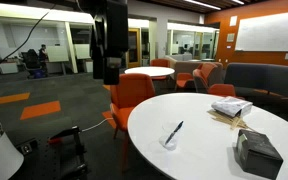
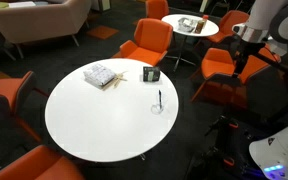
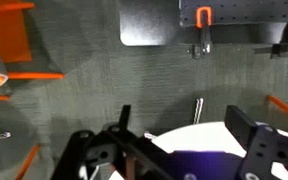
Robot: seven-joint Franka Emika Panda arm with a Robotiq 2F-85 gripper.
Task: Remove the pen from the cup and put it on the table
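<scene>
Count: 1 pen (image 1: 174,130), 1 cup (image 1: 169,143), 1 dark box (image 1: 256,150), 1 stack of papers (image 1: 231,108), all on the table (image 1: 204,150). Several orange chairs (image 2: 149,40) around it. 1 small table (image 2: 192,25) beyond.

Pen stands tilted in the cup near the table edge, in both exterior views; box and papers well apart from it.

Arm raised, off to the side of the table. Gripper (image 1: 109,50) hangs high above the carpet (image 3: 84,90), pointing down, well apart from the cup.

Wrist view: fingers (image 3: 252,140) spread wide, nothing between them.

Cup barely shows against the white top. Arm top cut off by the frame. Wrist view shows neither pen nor cup.
</scene>
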